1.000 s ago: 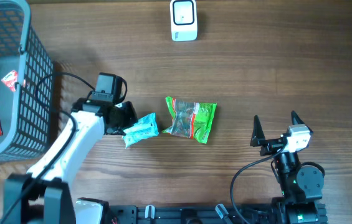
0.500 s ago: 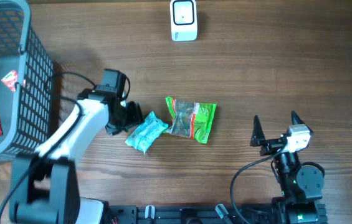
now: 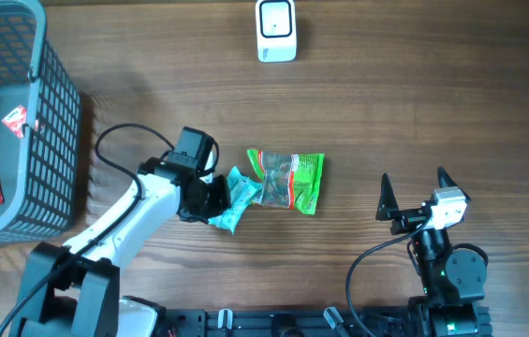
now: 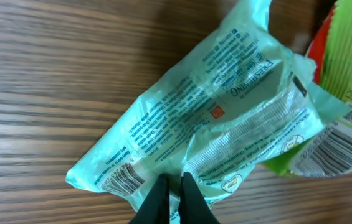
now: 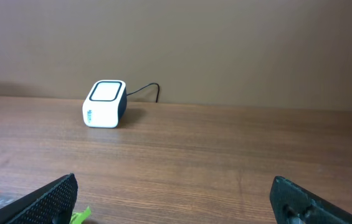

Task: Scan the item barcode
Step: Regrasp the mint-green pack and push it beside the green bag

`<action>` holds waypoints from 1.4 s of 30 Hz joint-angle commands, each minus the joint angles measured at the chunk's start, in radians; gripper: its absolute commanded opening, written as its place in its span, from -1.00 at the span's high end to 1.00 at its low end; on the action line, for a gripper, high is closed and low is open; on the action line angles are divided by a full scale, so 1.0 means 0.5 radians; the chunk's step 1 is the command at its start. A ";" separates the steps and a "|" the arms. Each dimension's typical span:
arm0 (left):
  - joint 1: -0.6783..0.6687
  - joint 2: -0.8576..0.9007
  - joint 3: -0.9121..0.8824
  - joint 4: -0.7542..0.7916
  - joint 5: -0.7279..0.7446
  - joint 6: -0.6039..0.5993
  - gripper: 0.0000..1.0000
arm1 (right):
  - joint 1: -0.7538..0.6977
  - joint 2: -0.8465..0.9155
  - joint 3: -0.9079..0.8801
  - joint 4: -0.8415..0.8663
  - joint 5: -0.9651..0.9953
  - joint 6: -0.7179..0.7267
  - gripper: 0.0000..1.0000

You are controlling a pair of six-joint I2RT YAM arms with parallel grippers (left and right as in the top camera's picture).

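Mid-counter, slightly toward the near edge: left tool [image 4: 174,183] clenched on the teal packet [image 4: 213,124] at its lower seam, barcode facing up. It touches the green packet [image 3: 287,180]. Right tool [image 3: 414,178] released, empty, near-right corner. White scanner [image 3: 275,30] at far edge.

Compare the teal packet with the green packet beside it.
The teal packet is smaller and lies slanted; the green packet is bigger and lies straighter. The teal packet is plain teal with print; the green packet has red and a clear window. The shut left gripper is at the teal packet's edge; no gripper is at the green packet. Both are crinkly plastic, show barcodes, and touch each other.
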 commanded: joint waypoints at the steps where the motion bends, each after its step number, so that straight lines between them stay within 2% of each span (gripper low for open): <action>1: -0.085 0.018 -0.117 0.060 -0.020 -0.050 0.83 | -0.005 -0.004 -0.002 0.005 -0.024 0.005 -1.00; 6: -0.158 0.018 -0.282 0.217 -0.042 -0.156 0.60 | -0.005 -0.004 -0.002 0.005 -0.025 0.005 -1.00; 7: -0.161 0.018 -0.292 0.215 -0.041 -0.156 0.50 | -0.005 -0.004 -0.002 0.005 -0.024 0.005 -1.00; 8: -0.161 0.014 -0.290 0.206 0.017 -0.153 0.24 | -0.005 -0.004 -0.002 0.005 -0.024 0.005 -0.99; 9: -0.160 0.011 -0.286 0.201 0.051 -0.144 0.06 | -0.005 -0.004 -0.002 0.005 -0.024 0.005 -0.99; 10: -0.155 0.008 -0.259 0.158 0.059 -0.137 -0.03 | -0.005 -0.003 -0.002 0.005 -0.024 0.005 -0.99; 13: -0.105 -0.076 -0.069 -0.057 -0.027 -0.080 -0.15 | -0.005 -0.003 -0.002 0.005 -0.024 0.005 -1.00; 16: -0.174 -0.242 -0.021 -0.088 -0.066 -0.079 -0.32 | -0.005 -0.004 -0.002 0.005 -0.024 0.005 -0.99; 18: -0.240 -0.280 -0.021 -0.081 -0.153 -0.079 -0.27 | -0.005 -0.003 -0.002 0.004 -0.024 0.005 -0.99; 19: -0.273 -0.281 -0.021 -0.079 -0.236 -0.077 -0.15 | -0.005 -0.003 -0.002 0.005 -0.024 0.005 -1.00; 24: -0.361 -0.278 -0.021 -0.048 -0.322 0.151 -0.09 | -0.005 -0.003 -0.002 0.005 -0.024 0.005 -1.00; 26: -0.411 -0.267 -0.025 -0.048 -0.359 0.209 0.01 | -0.005 -0.003 -0.002 0.005 -0.024 0.005 -1.00; 28: -0.458 -0.239 -0.027 -0.011 -0.365 0.216 0.25 | -0.005 -0.003 -0.002 0.005 -0.024 0.006 -1.00; 29: -0.489 -0.217 -0.027 0.014 -0.366 0.216 0.30 | -0.005 -0.003 -0.002 0.005 -0.024 0.006 -0.99; 33: -0.550 -0.059 -0.027 0.054 -0.462 0.211 0.28 | -0.005 -0.003 -0.002 0.005 -0.024 0.005 -1.00; 37: -0.548 0.027 -0.026 0.119 -0.537 0.169 0.38 | -0.005 -0.003 -0.002 0.005 -0.024 0.005 -1.00; 42: -0.546 0.027 -0.024 0.391 -1.101 0.169 0.37 | -0.005 -0.003 -0.002 0.005 -0.024 0.005 -0.99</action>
